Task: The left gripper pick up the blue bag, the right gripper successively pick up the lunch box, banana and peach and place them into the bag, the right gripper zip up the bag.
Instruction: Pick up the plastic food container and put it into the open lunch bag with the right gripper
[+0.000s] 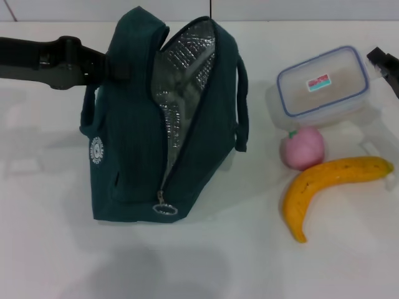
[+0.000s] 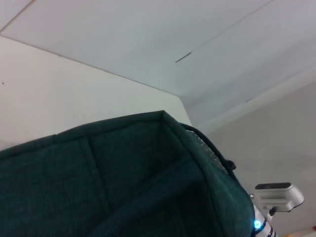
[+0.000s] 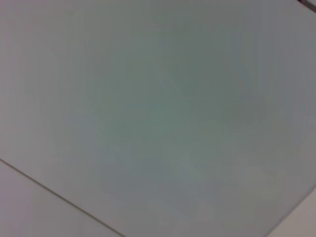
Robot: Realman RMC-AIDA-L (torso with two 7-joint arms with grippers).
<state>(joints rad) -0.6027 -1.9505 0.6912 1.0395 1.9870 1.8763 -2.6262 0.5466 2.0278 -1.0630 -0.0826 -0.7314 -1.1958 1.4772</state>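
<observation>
Head view shows my right gripper [image 1: 385, 67], grip state unclear, at the tabletop's [image 1: 50, 249] right edge beside the lunch box [image 1: 323, 86], while my left gripper [image 1: 111, 67] holds the blue bag [image 1: 134, 137].

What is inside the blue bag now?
Through the open zipper of the blue bag only silver foil lining shows; no food is visible. The bottom is hidden by the fabric.
</observation>
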